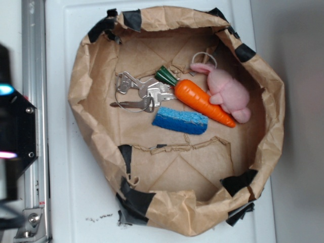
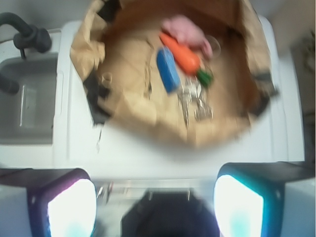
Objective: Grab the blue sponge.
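Note:
The blue sponge (image 1: pixel 180 121) lies flat in the middle of a brown paper bag tray (image 1: pixel 96 126), just below the orange toy carrot (image 1: pixel 203 101). In the wrist view the blue sponge (image 2: pixel 168 70) shows near the top centre, left of the carrot (image 2: pixel 181 53). My gripper (image 2: pixel 155 202) is open and empty, its two lit fingers wide apart at the bottom of the wrist view, well short of the bag. In the exterior view only a dark part of the arm (image 1: pixel 12 131) shows at the left edge, outside the bag.
A bunch of keys (image 1: pixel 142 93) lies left of the carrot and a pink plush toy (image 1: pixel 228 93) to its right. The bag's crumpled walls, patched with black tape (image 1: pixel 134 200), ring these things. A metal rail (image 1: pixel 35 61) runs along the left. A sink (image 2: pixel 29 103) is at the wrist view's left.

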